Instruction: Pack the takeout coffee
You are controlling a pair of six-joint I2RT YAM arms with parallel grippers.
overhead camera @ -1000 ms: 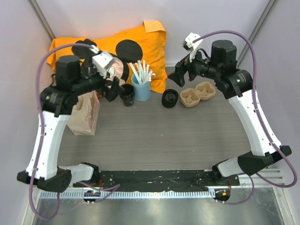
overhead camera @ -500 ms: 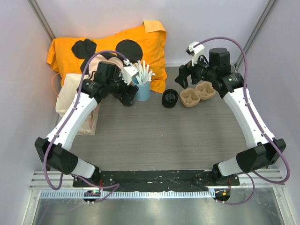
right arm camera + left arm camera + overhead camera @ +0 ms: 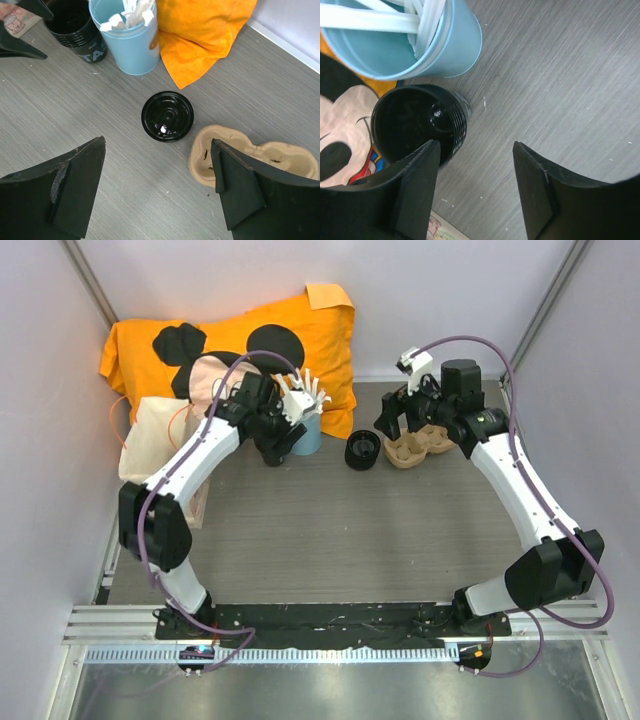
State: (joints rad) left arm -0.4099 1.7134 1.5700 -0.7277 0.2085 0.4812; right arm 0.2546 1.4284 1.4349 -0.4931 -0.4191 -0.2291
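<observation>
coffee [image 3: 417,129]: stood upright on the worktop [image 3: 560,75], black ridged rims around an open top, dark body beneath; just beside the blue cup [image 3: 452,47] of white sticks, contact not possible to tell; at the edge of the orange cushion [image 3: 325,335].
axis: long axis vertical, judged from the open mouth facing the wrist camera.
left hand [image 3: 475,150]: hovered above the coffee with fingers apart, nothing between them, gripping nothing.
bearing: coffee lay off-centre from the gap, toward the finger on the left of the wrist view and partly hidden behind it; probably called for a sideways shift before any closing.
nearer arm: the left, by a wide margin.
right hand [image 3: 157,145]: spread wide, empty, well apart from the coffee; hung over a squat black ring [image 3: 167,116], near a cardboard cup tray [image 3: 200,155].
bag [image 3: 148,440]: paper, at the worktop's left edge, beside the left arm.
risk: blue cup close enough to be knocked by a finger.
</observation>
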